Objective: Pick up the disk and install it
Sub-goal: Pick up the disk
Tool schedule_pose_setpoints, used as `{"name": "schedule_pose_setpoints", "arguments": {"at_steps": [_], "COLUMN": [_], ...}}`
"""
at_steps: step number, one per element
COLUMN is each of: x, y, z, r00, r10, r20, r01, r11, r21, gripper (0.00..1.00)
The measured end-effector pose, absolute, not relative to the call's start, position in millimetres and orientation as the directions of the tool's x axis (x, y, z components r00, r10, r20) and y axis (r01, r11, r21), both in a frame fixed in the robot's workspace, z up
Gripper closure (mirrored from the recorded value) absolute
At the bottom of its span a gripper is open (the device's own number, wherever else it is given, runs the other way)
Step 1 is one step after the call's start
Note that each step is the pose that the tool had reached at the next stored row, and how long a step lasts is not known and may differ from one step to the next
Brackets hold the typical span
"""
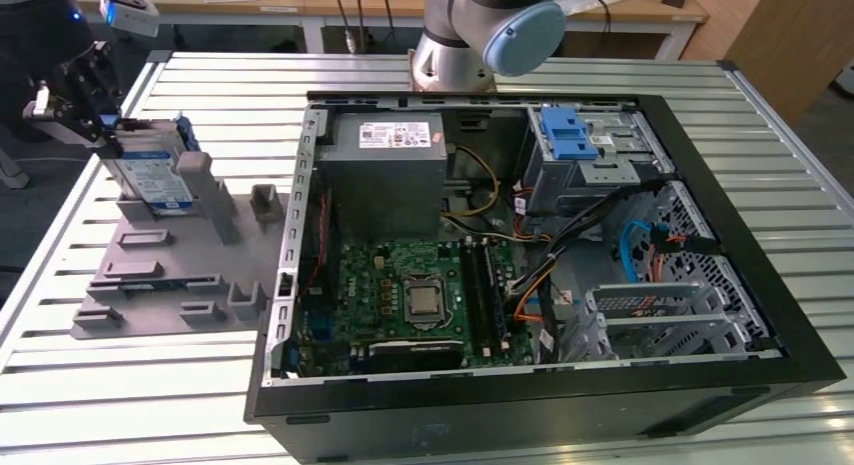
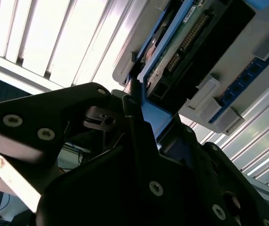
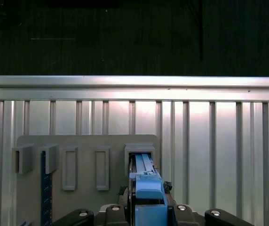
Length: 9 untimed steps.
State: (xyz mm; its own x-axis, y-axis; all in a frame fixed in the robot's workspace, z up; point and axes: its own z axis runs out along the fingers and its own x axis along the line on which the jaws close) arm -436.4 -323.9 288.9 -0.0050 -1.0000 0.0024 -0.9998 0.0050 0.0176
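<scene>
Currently my jaws are narrow and closed on the disk (image 1: pixel 150 175), gripping it by the edges of its blue carrier frame; in the first wrist view the frame sits tight between my two fingers with no gap that I can see. The disk stands on edge in a slot of the grey holder rack (image 1: pixel 147 275), label face outward in the exterior view. My judgement: the upright slot keeps the thin edges presented to me, so a pinch across the frame is possible without touching the label or the circuit side. The disk has not left the slot. The rack lies flat on the bench (image 1: pixel 134 405), a ribbed aluminium top, on the exterior view's left. Just beside it, toward the exterior view's right, lies the open computer case (image 1: pixel 747 365), side panel off, with the green motherboard (image 1: pixel 400 295), the grey power supply (image 1: pixel 387 160) and a drive cage with a blue latch (image 1: pixel 571 135) exposed. My arm's base (image 1: pixel 461 45) is mounted beyond the case. Wooden desks (image 1: pixel 654 15) stand behind the bench.
</scene>
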Motion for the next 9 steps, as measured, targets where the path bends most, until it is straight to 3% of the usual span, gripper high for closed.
{"name": "schedule_pose_setpoints", "arguments": {"at_steps": [9], "x": [-436.4], "y": [-323.9], "z": [293.6], "r00": [-0.005], "r10": [-1.0], "r20": [0.005], "r01": [-1.0], "r11": [0.005], "r21": [0.018], "gripper": [0.64]}}
